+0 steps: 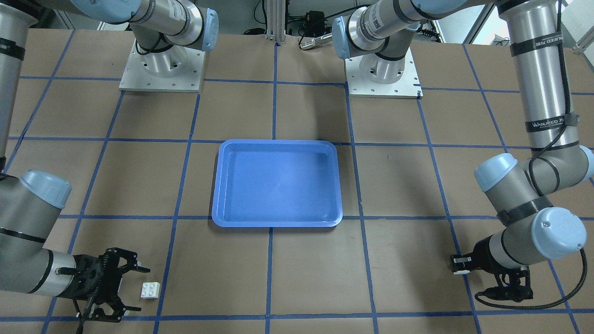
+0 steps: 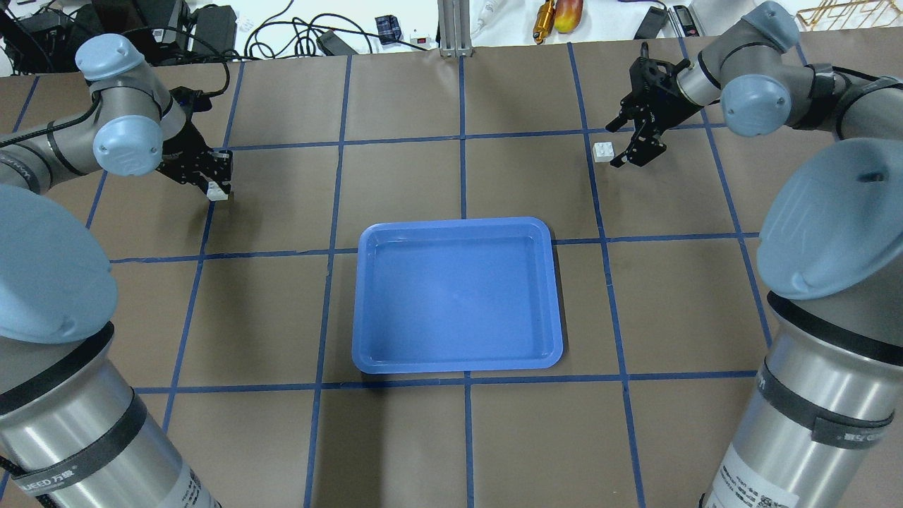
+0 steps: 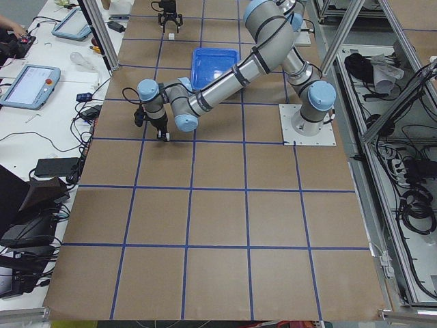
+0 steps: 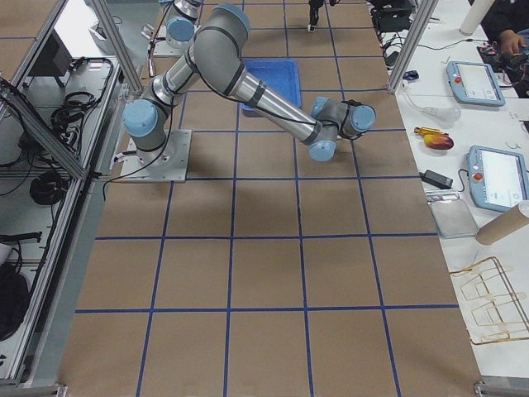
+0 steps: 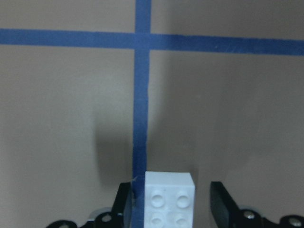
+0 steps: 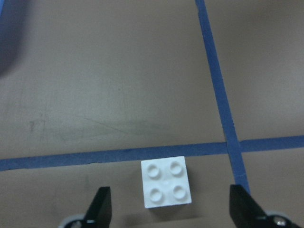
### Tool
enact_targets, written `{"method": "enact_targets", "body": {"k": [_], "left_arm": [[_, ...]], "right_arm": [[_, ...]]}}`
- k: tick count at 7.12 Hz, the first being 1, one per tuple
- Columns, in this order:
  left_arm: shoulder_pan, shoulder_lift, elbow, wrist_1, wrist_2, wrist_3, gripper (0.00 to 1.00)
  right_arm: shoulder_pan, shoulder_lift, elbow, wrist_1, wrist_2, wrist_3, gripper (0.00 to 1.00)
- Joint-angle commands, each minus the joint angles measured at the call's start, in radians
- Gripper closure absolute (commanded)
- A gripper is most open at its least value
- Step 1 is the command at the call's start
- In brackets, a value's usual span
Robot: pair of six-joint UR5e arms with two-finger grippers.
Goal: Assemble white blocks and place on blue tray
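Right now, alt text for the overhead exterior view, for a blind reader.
An empty shallow blue plastic tray sits central. At upper left, the left gripper is down at a small white studded plastic brick; at upper right, a second white brick lies by the open right gripper.

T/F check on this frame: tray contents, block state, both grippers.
1. The blue tray is empty. True.
2. The two white blocks are already joined. False: one white block is at the left gripper, and the other white block is at the right gripper. They are on opposite sides of the tray.
3. The right gripper's fingers are spread wide, with a block lying studs up on the table between them. True.
4. The left gripper holds its block over the tray. False: it is well off to the side of the tray, by a blue tape line, and a gap shows between the block and one finger.
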Motion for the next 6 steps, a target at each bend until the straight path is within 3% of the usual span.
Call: {"method": "enact_targets", "body": {"k": [1,2,3,4,6], "left_arm": [[0.002,0.020,-0.010,-0.026,-0.005,0.010,1.00],[-0.022,0.052,-0.021,-0.062,-0.010,-0.003,1.00],[-0.052,0.100,-0.068,-0.096,-0.059,-0.043,1.00],[-0.087,0.149,-0.113,-0.097,-0.064,-0.065,1.00],[-0.226,0.221,-0.142,-0.098,-0.064,-0.184,1.00]], "right_arm": [[0.001,0.004,0.002,-0.001,0.001,-0.028,0.39],[0.001,0.004,0.002,-0.009,0.000,-0.030,0.67],[0.001,0.004,0.002,-0.010,0.000,-0.041,0.83],[0.001,0.003,0.002,-0.012,0.000,-0.045,0.90],[0.021,-0.036,0.002,0.004,0.050,-0.027,0.91]]}}
